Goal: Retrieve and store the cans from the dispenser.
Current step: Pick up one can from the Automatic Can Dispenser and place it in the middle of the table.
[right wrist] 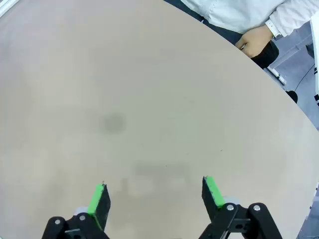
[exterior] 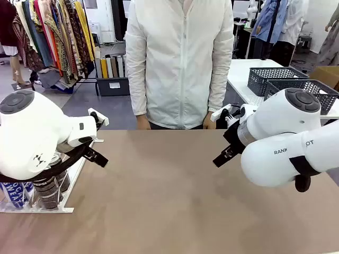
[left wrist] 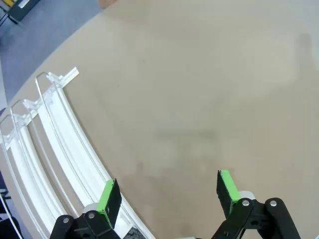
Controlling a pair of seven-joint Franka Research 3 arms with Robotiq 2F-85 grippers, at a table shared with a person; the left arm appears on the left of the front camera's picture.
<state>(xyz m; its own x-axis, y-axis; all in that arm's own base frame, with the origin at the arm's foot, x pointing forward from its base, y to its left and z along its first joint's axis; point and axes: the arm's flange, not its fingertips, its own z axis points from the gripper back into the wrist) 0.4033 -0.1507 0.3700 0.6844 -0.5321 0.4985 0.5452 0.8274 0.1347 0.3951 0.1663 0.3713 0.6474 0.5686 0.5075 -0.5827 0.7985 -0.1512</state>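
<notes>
Left hand [left wrist: 167,191] is being held wide open, nothing between the green pads [left wrist: 107,196], hovering over bare tabletop [left wrist: 209,89] just beside the dispenser [left wrist: 50,144]. Right hand [right wrist: 155,194] is likewise being held open and empty, over the tabletop's right half.

Dispenser is being seen at the near-left corner, mostly under the left arm [exterior: 32,132]. The cans [exterior: 47,191] are being carried at its near end, at least one blue and one dark, both partly hidden by that arm. Lanes toward the clear stoppers [left wrist: 50,79] are showing bare.

Step judged: both arms standing still, no can retrieved yet. For a clean pick, the left hand is best being brought over the rack's near end, jaws being squared across one can's body, closure being made only once both pads are flanking it. Wire rails are sitting close together, so a fingertip is at risk of being snagged; a straight vertical lift is being advised.

Writing: white "OCA" and "SWEAT" are being read on the blue can [exterior: 15,191], the rest being cut off. "RANK" and "OT" are being read on the right arm [exterior: 288,153].
</notes>
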